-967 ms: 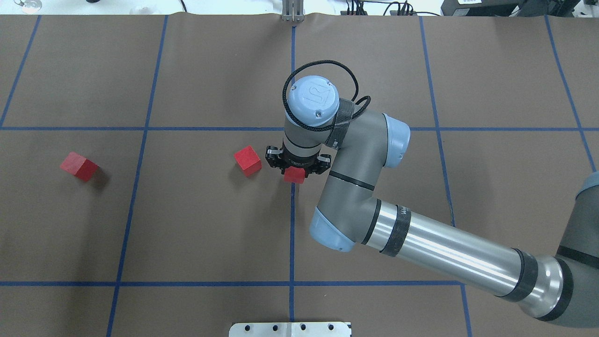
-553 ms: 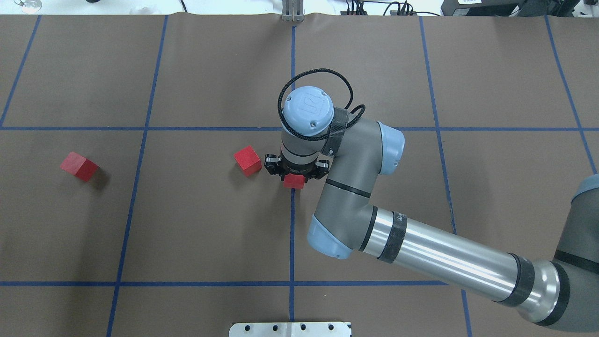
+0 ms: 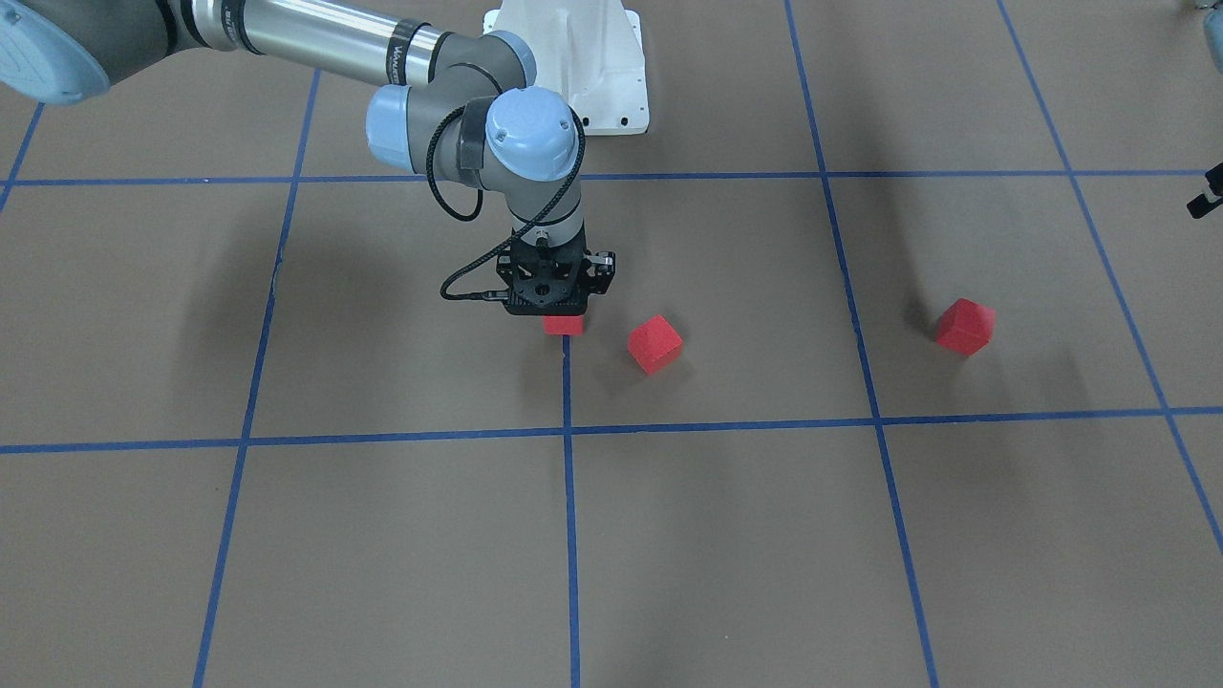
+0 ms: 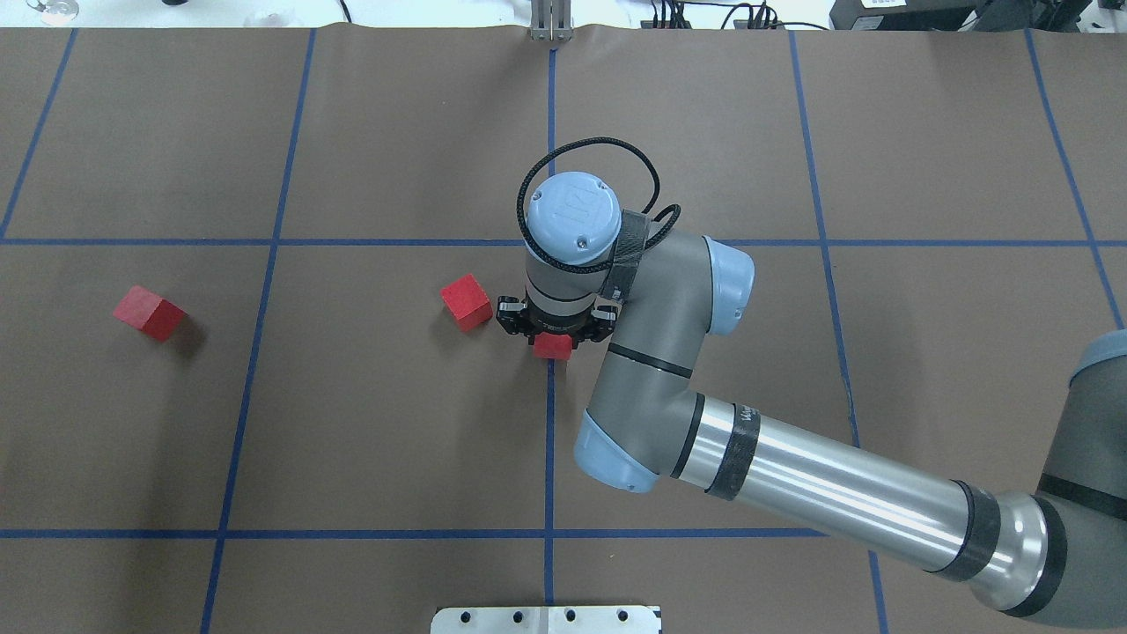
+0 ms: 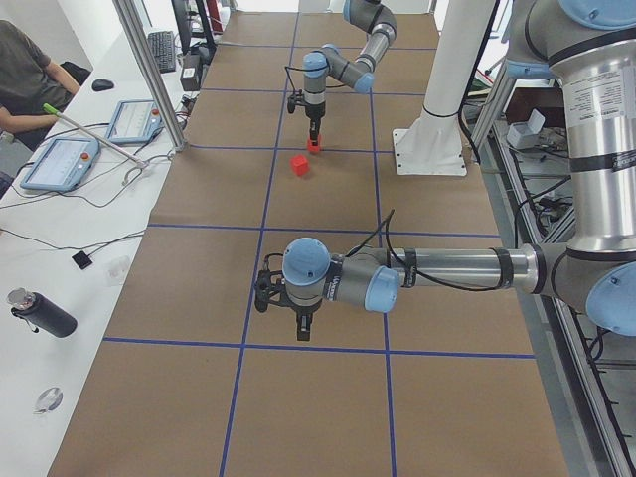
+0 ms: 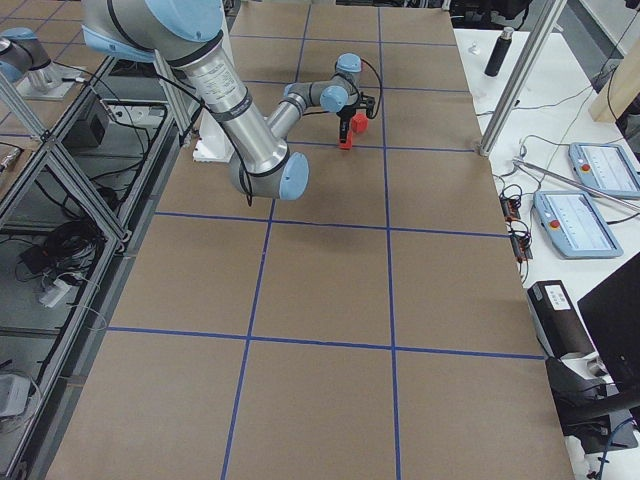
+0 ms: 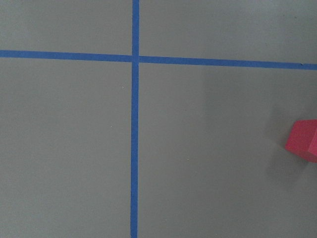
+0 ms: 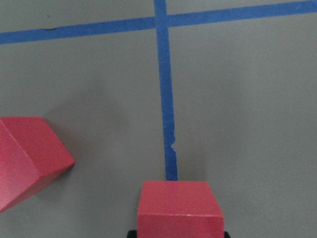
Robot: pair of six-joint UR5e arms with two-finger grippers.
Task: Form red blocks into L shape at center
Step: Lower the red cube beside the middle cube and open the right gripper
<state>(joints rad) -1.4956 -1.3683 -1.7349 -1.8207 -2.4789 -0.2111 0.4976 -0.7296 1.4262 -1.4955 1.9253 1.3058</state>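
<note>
Right end effector [image 4: 554,335] is pointing straight down at the table [image 4: 396,423] and is gripping one red block [image 4: 553,347] between its fingers. That block is sitting square over the middle blue tape line [image 4: 549,440], in the center, low over the brown paper; can't tell whether it is touching down. In the right wrist view the block [image 8: 180,208] is filling the bottom edge, with the tape line running away from its far face.

Second red block [image 4: 466,301] is lying just to the left of the held one in the overhead view, near it but apart, and turned at an angle to the grid. It is also showing at the left of the right wrist view [image 8: 29,158].

Third red block [image 4: 148,312] is sitting well apart, far left in the overhead view, past the next blue line, also turned at an angle. The left wrist camera is catching its corner [image 7: 303,141] at the right edge, beside a tape crossing.

Left end effector [image 5: 302,323] is hanging over the table with fingers pointing down, showing only in the exterior left view; its fingers are wide open.
</note>
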